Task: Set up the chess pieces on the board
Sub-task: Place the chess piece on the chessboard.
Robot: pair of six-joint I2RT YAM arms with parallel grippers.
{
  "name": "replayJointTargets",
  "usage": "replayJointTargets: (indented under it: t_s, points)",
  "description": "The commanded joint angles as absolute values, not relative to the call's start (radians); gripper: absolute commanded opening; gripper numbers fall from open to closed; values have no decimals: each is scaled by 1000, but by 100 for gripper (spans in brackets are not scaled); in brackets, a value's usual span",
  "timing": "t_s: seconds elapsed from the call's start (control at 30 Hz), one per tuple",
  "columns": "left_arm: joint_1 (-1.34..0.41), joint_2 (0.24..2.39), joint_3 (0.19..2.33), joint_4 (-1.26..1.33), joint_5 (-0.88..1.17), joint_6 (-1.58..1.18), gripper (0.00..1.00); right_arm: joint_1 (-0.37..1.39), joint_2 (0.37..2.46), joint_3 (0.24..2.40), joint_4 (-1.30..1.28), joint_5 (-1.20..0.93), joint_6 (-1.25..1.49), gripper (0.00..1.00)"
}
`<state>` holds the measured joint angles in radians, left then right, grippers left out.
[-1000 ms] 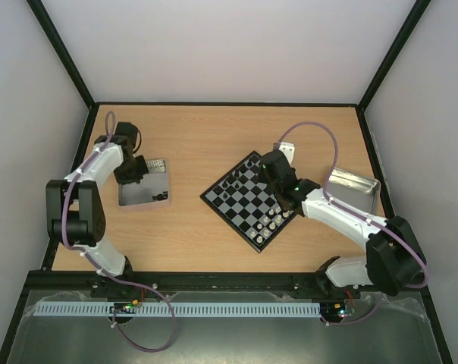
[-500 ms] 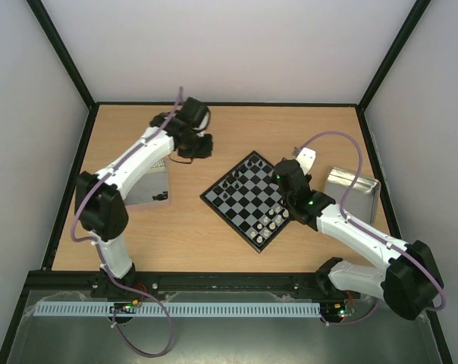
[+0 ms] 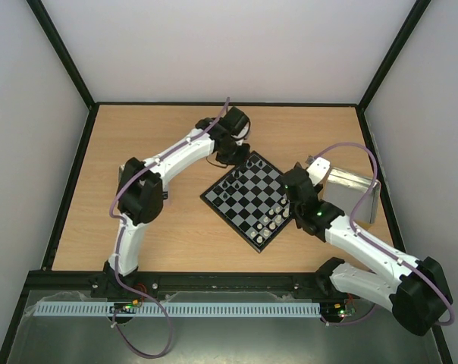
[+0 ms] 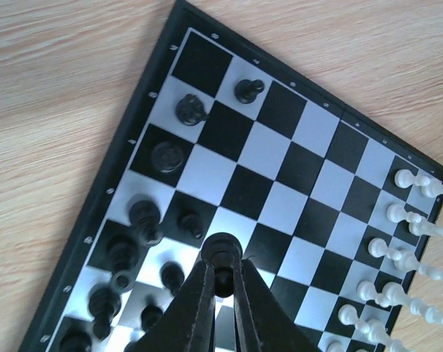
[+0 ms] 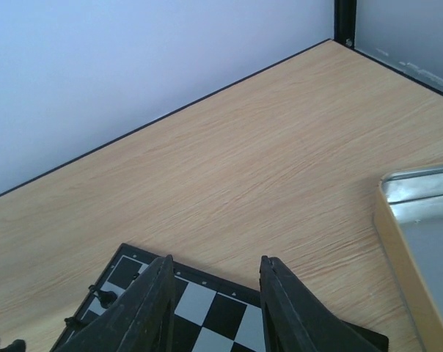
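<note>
Swinging across the table (image 3: 176,227) from 9 o'clock in the top view, your left arm is now reaching over the board (image 3: 248,199) at its 12 o'clock corner, while your right arm is backing off the squares toward the tray (image 3: 349,186) at 3 o'clock. Your left gripper (image 4: 221,282) is pinching a small black piece (image 4: 221,255) between pressed-together fingers and is holding it above the board near the black side. Your right gripper (image 5: 215,264) is hanging spread and empty over the board's 2 o'clock corner. You are looking at a setup that is well under way but not finished. The white pieces (image 4: 397,257) are standing in two rows along the edge facing 4 o'clock, though the left wrist view is cutting off part of those rows, so you cannot confirm that they are complete. The black pieces (image 4: 144,216) are lining the edge facing 10 o'clock, but gaps are showing. The corner square at the top of the wrist view is lying bare, and two squares in the second row are also standing open. By this reading, you are working on filling the black ranks, with the held piece and a few more black ones left to seat.
</note>
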<state>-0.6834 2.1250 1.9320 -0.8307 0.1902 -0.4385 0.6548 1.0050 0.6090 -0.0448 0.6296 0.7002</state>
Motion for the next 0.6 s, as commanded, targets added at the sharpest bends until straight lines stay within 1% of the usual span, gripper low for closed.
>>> replayJointTargets:
  t_s: [0.0,0.3,0.57]
  points:
    - [-707,2185,1990,-793,219,-447,8,653,976,584,-64,715,726,32]
    - [-735,2288,2025,-743,152,-441,8,653,992,577,-80,689,739,32]
    - [-758,2334,2042,-764,47,-430,9,652,1004,572,-73,679,744,32]
